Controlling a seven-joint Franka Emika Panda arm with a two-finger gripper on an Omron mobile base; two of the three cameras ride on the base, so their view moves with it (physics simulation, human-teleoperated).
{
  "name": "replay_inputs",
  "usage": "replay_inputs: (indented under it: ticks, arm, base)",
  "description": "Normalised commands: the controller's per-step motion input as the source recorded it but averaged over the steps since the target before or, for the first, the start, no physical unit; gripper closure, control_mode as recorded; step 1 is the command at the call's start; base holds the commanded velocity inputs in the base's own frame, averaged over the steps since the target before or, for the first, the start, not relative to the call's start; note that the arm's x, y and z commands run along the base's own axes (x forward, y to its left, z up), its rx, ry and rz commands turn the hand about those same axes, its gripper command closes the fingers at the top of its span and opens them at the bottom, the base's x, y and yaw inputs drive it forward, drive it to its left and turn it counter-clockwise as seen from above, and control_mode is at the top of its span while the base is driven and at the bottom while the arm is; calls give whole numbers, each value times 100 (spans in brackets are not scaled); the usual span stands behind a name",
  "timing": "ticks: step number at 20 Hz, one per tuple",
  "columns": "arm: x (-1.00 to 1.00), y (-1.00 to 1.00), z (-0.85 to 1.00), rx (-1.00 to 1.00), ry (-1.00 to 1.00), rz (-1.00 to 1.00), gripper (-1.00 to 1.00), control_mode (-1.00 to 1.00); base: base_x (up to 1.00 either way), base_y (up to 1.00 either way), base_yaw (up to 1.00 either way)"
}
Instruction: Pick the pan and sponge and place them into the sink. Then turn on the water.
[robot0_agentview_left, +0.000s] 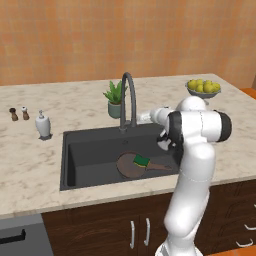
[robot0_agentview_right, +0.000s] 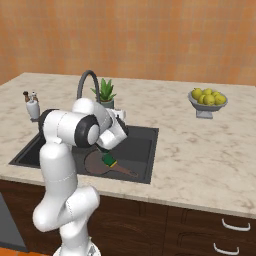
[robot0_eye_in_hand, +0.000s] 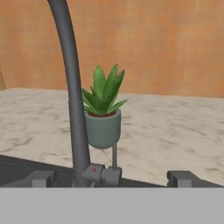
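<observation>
The shallow dark brown frying pan (robot0_agentview_left: 134, 165) lies in the large dark grey sink basin (robot0_agentview_left: 80, 155), the green-and-yellow sponge (robot0_agentview_left: 141, 161) resting on it. The pincer (robot0_eye_in_hand: 111, 178) hovers at the sink's back edge — fingertips (robot0_eye_in_hand: 38, 178) spread apart — facing the tall dark gooseneck faucet (robot0_eye_in_hand: 72, 92). Beyond it, a potted green plant (robot0_eye_in_hand: 103, 111) stands on the marble counter (robot0_eye_in_hand: 175, 131).

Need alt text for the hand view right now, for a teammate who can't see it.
The hand camera looks straight at the dark gooseneck faucet, its base and side lever just ahead of the end effector, whose fingertips stand apart at the bottom. A small potted plant sits behind the faucet on the marble counter, before an orange wall.
</observation>
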Motion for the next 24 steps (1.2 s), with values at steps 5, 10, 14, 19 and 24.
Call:
replay_inputs:
  ticks: [5,10,14,19,24]
  arm:
    - [2,0,-15,5,-3,0,-100,-100]
    - [0,0,-27,0,-5,0,-100,-100]
    - [5,4,-27,0,-5,0,-100,-100]
    - [16,23,-28,0,-3,0,-100,-100]
    - [10,5,-45,0,-8,0,-100,-100]
  base:
    - [0,0,0]
    - [0,0,0]
    - [0,0,0]
    - [0,0,0]
    - [0,0,0]
